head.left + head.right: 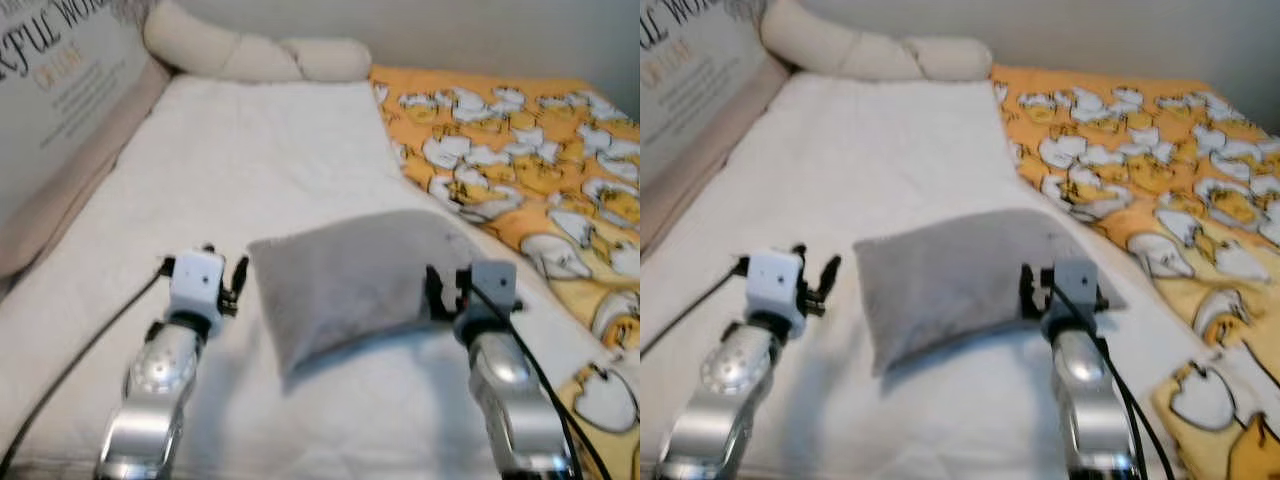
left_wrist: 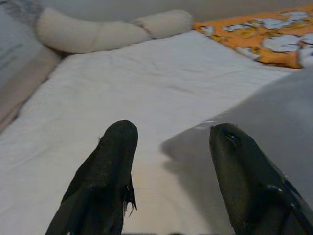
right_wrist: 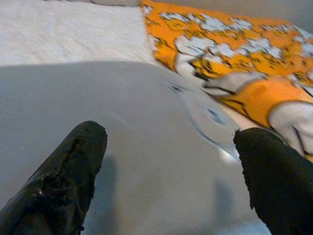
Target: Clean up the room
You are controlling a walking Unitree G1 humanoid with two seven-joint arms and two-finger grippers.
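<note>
Pillow (image 1: 350, 280), grey, rumpled, laid on white bed (image 1: 250, 170), flanked by left end effector (image 2: 168, 161) and right end effector (image 3: 171, 161), both spread apart.

A white bed sheet (image 1: 250, 170) covers the mattress. A long cream bolster (image 1: 250, 50) lies across its far end by the wall. A large pale cushion with dark lettering leans along the left side.

Both silver arms reached forward side by side. The left gripper (image 1: 226, 275) sat at the near left with its fingers (image 2: 105, 171) spread apart. The right gripper (image 1: 446, 290) sat at the near right, fingers (image 3: 66, 174) likewise spread wide.
</note>
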